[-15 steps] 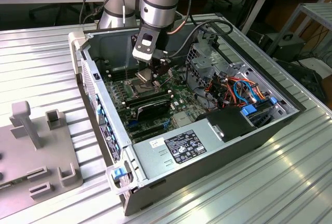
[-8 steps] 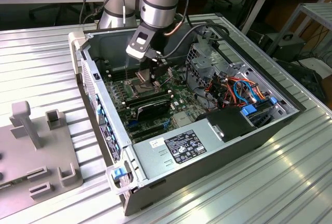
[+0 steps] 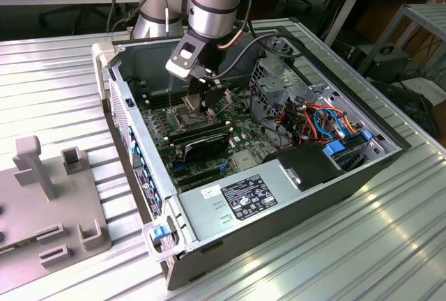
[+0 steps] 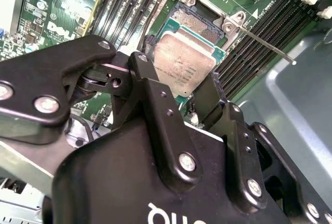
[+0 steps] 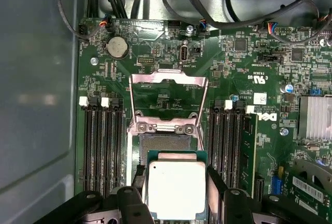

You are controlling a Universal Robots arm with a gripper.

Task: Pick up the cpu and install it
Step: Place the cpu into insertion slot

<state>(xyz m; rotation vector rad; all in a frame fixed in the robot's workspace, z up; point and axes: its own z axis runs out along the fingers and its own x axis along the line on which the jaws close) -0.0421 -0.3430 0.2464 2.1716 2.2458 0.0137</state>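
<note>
Matt silvery metal cpu [image 5: 176, 190]; glossy black fingers [image 4: 155, 105]

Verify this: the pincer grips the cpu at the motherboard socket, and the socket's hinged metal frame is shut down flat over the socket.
One thing is wrong. The hinged metal frame is not shut: it is swung open, leaving the socket bare, as the first wrist view shows. The rest stands: the pincer grips the cpu at the motherboard socket.
</note>
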